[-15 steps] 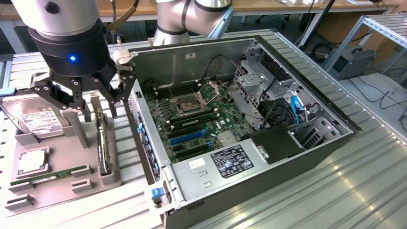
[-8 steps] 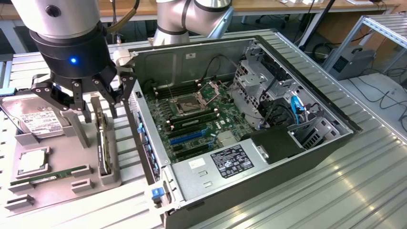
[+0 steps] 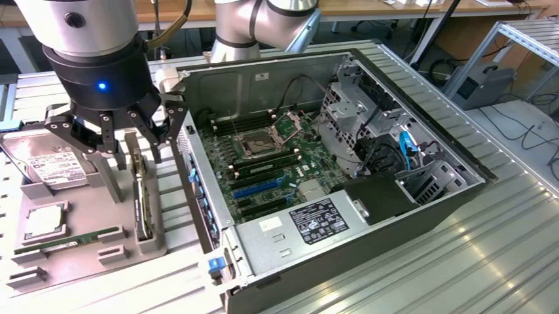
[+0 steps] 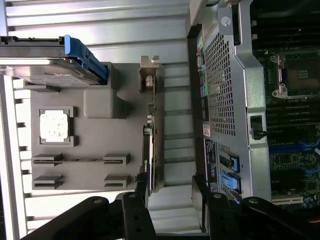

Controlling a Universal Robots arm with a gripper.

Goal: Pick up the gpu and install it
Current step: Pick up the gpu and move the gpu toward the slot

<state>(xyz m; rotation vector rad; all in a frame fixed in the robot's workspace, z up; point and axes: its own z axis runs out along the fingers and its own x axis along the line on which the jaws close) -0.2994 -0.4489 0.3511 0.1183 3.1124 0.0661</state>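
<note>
Black pincer (image 3: 133, 152), jaws apart, hangs over the gpu (image 3: 140, 196) — not yet lifted from the tray (image 3: 83, 258) edge beside the case (image 3: 288, 255).

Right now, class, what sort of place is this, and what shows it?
Probably a robotics lab: a robot arm over a parts tray, an opened computer case, a ribbed metal table.

Light: bright, even, from overhead. Glare: pale streaks on ribbed silver metal table (image 3: 498, 261). Shadow: open dark metal computer case (image 3: 349, 275) interior dim; black gripper (image 4: 167, 200) near-silhouetted.
</note>
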